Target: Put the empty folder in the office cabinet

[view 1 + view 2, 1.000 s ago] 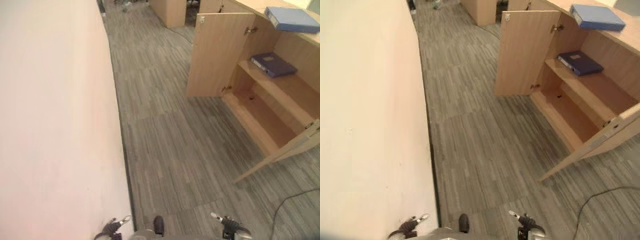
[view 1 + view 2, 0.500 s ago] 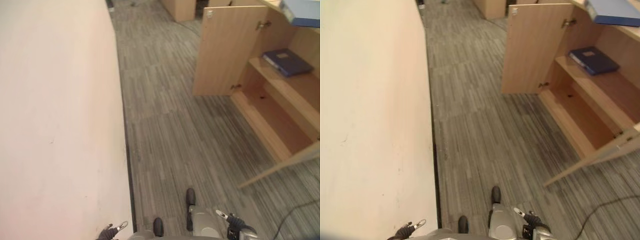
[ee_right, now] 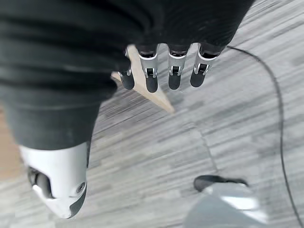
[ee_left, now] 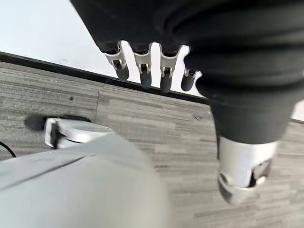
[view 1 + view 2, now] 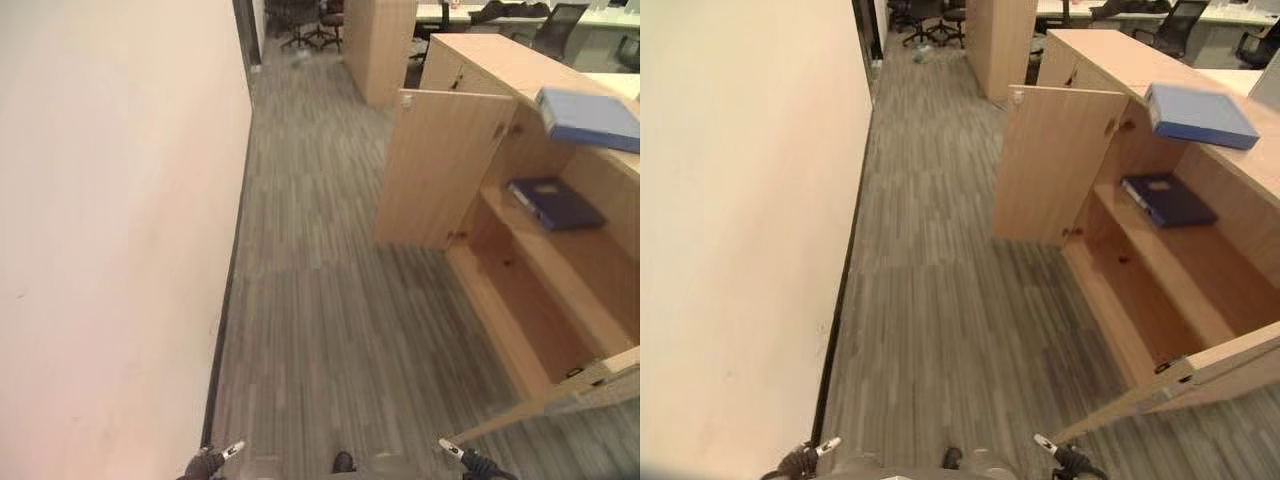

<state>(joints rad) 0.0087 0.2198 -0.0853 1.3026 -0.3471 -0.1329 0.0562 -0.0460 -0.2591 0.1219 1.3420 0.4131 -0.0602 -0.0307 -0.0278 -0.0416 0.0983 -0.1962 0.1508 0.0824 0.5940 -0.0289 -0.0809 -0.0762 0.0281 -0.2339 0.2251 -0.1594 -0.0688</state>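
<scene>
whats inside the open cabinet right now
A dark blue folder lies flat on the upper shelf of the cabinet; the lower shelf looks bare. The near end is hidden behind the near door. A lighter blue folder sits on top.

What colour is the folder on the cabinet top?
Light blue folder; clearest in the right eye view.

the cabinet [image 5: 470,140] is pale wood, with a light blue folder [image 5: 588,117] on its top and a dark navy folder [image 5: 555,203] on its shelf. the floor [image 5: 330,300] is grey carpet in thin streaky stripes, the wall [image 5: 110,230] plain cream with a black skirting strip [image 5: 222,320] along its foot.
</scene>
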